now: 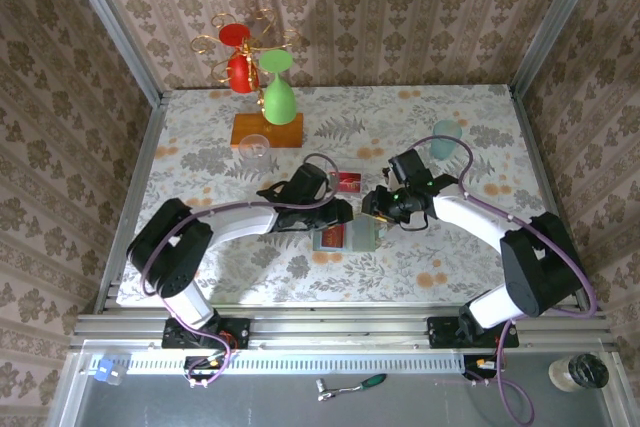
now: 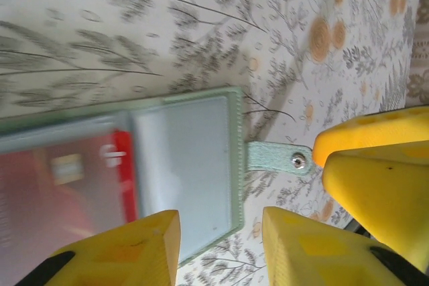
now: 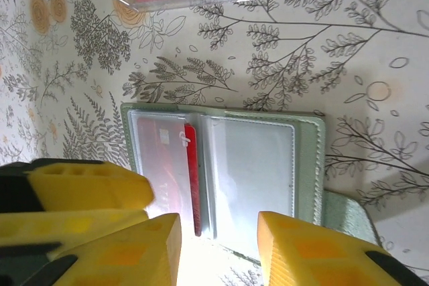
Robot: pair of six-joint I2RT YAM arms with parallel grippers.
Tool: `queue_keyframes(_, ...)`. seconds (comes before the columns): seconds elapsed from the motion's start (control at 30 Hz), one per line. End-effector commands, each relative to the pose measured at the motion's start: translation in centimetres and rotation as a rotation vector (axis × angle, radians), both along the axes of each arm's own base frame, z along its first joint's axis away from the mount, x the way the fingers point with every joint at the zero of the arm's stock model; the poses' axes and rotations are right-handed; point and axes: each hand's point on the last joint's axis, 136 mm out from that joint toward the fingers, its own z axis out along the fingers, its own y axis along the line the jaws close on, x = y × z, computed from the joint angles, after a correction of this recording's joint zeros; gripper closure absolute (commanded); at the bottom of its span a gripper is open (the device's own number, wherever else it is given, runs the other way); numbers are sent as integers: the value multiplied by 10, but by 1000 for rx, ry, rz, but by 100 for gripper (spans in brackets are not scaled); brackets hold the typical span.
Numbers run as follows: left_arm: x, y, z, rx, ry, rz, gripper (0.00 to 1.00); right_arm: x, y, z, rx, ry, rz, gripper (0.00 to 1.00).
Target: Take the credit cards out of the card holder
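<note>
On the table (image 1: 450, 137) — open card holder (image 3: 248, 172), red card (image 3: 190, 179) inside.

pale sage-green card holder (image 3: 310, 165) with frosted grey pockets; a red credit card (image 3: 190, 179) showing through one. white tabletop (image 3: 301, 51) printed with grey ferns and orange blossoms. left claw (image 2: 221, 236) and right claw (image 3: 220, 242) bright yellow.
</note>
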Motion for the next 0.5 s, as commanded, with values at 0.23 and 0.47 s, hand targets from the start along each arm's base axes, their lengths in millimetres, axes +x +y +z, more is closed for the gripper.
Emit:
queue_keyframes(0.23, 3, 46, -27, 78, 36, 41, 82, -2, 43, -7, 67, 41, 50, 68)
queue_keyframes(0.47, -1, 52, -41, 123, 57, 17, 91, -7, 61, -18, 75, 70, 75, 69)
